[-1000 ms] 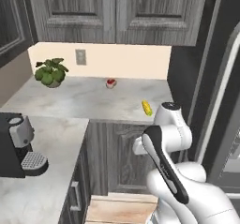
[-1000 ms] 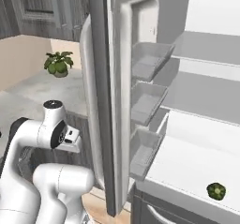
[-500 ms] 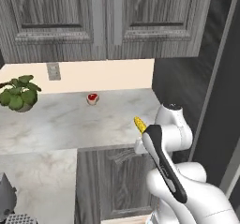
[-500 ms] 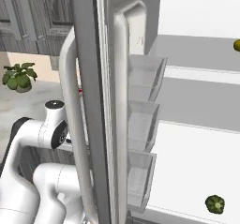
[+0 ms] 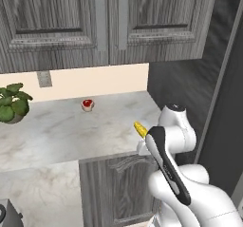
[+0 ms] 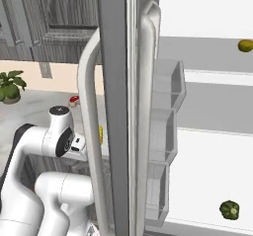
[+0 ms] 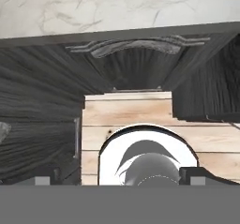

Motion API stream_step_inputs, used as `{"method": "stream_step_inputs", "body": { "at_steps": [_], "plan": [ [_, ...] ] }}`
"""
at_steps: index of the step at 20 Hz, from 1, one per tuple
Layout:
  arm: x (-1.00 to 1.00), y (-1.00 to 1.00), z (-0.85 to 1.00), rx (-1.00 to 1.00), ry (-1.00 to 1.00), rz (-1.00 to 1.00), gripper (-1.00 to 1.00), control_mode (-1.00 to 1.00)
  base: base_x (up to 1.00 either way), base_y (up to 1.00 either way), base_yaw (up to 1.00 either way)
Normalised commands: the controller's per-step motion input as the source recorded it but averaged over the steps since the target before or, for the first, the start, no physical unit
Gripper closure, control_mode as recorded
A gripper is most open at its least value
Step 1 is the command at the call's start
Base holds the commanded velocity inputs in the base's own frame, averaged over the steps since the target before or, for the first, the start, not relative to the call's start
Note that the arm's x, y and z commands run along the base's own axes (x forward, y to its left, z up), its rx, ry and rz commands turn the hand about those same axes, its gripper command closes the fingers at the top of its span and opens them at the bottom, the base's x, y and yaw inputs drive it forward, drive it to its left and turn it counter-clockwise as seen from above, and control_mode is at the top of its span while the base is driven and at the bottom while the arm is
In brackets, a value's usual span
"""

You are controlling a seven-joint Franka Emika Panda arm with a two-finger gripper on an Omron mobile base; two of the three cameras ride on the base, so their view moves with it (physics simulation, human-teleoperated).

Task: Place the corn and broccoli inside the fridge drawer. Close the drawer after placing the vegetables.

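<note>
Where the worktop (image 5: 57, 136) ends at its right front corner, corn (image 5: 140, 128) lying close to the front edge: yellow, tilted, partly hidden behind the white arm (image 5: 168, 145). From the right base view, just a yellow sliver of it between the fridge door handle (image 6: 91, 131) and the door.

Gripper (image 7: 121, 178) pointing down past the worktop's front edge, jaws spread wide, the two dark tips far apart at the bottom corners of the hand view, nothing between them. Below the edge, a dark wood cabinet front with a curved handle (image 7: 136, 47). At the very top of the hand view, a rounded green-yellow bit on the worktop; cannot tell for sure what.

Broccoli (image 6: 229, 209) inside the open fridge, resting on a low white shelf (image 6: 197, 171) near its front right, well apart from the arm. Two shelves higher, near the right edge, a round yellowish fruit (image 6: 245, 45). On the inside of the open door, clear bins (image 6: 168, 87) stacked one above another.

Toward the worktop's back edge, a small red thing (image 5: 87, 104); at the left, a potted plant (image 5: 12, 107). On the wall above, an outlet (image 5: 44, 79).
</note>
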Motion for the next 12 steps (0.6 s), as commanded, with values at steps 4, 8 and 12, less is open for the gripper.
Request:
{"method": "stream_step_inputs", "body": {
  "at_steps": [4,8,12],
  "plan": [
    [0.92,0.22,-0.09,0.0,0.07,0.05,-1.0,-1.0,0.0,0.0,0.0],
    [1.0,-0.08,-0.26,-0.02,0.05,0.07,-1.0,-1.0,0.0,0.0,0.0],
    [0.8,-0.15,-0.25,-0.12,0.07,0.0,-1.0,-1.0,0.0,0.0,0.0]
  ]
}}
